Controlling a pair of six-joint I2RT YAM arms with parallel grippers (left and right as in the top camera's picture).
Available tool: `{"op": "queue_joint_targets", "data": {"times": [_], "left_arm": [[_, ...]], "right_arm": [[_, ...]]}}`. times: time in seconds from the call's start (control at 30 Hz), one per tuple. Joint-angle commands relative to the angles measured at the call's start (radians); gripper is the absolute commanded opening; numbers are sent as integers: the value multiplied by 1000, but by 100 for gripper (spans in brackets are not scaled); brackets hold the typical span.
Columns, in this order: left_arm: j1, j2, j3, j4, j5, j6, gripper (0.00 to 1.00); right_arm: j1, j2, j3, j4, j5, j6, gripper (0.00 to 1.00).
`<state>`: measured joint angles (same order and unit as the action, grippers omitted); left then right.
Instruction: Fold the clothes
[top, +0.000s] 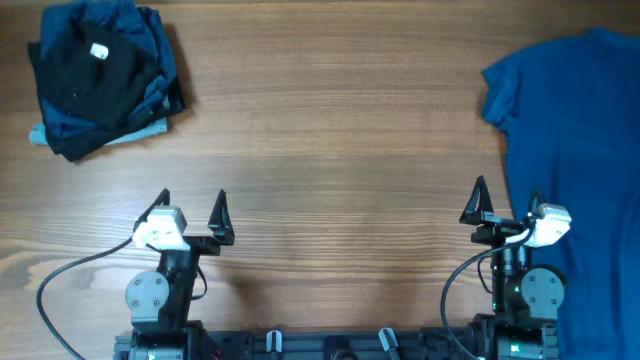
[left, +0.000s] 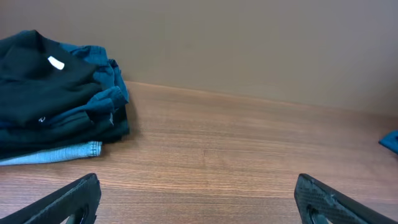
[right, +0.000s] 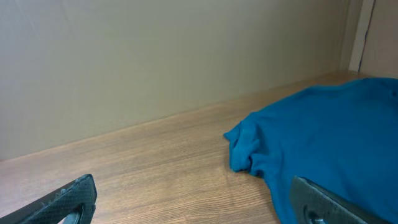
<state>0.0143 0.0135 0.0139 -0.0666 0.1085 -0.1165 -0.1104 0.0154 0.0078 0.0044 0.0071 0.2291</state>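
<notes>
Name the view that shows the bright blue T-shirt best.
Overhead: most of the bright blue T-shirt shows, spread out. Right wrist catches one sleeve and some body; left wrist only a sliver.

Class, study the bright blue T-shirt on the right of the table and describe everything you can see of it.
The bright blue T-shirt is plain, soft-looking cloth, spread flat and unfolded on the right of the wooden table, running past the picture's edge. One short sleeve points left, its hem crumpled. The open right gripper sits at its near left edge, one finger over the cloth; contact cannot be told.
</notes>
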Motion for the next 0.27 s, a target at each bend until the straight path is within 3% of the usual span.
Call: {"op": "queue_joint_targets", "data": {"times": [0.0, 0.23], "left_arm": [[3, -11, -8, -1, -13, 11, 100], [3, -11, -8, -1, -13, 11, 100]], "right_arm": [[-6, -8, -3, 3, -12, -17, 100], [-6, -8, -3, 3, -12, -17, 100]]}}
